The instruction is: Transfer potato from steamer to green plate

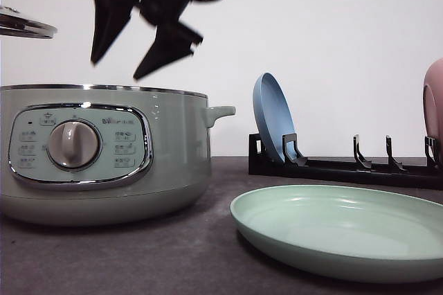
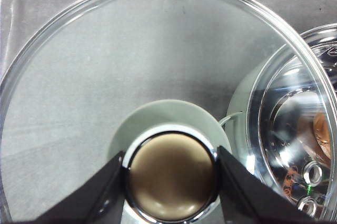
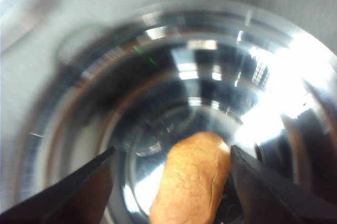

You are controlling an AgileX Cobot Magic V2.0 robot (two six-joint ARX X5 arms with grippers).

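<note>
The steamer (image 1: 104, 156) sits on the dark table (image 1: 173, 253), its top open, and just beside it on the right lies the green plate (image 1: 342, 229), bare. Off to the left, the glass lid (image 2: 131, 77) is held up by the left gripper (image 2: 171, 174), whose fingers pinch its knob (image 2: 171, 176). Above the pot, the right gripper (image 1: 131, 52) hangs with jaws spread. The potato (image 3: 192, 179) lies down inside the shiny bowl.

Orange-brown potato (image 3: 192, 179), pale green steamer (image 1: 173, 142), mint plate (image 1: 339, 229)
</note>
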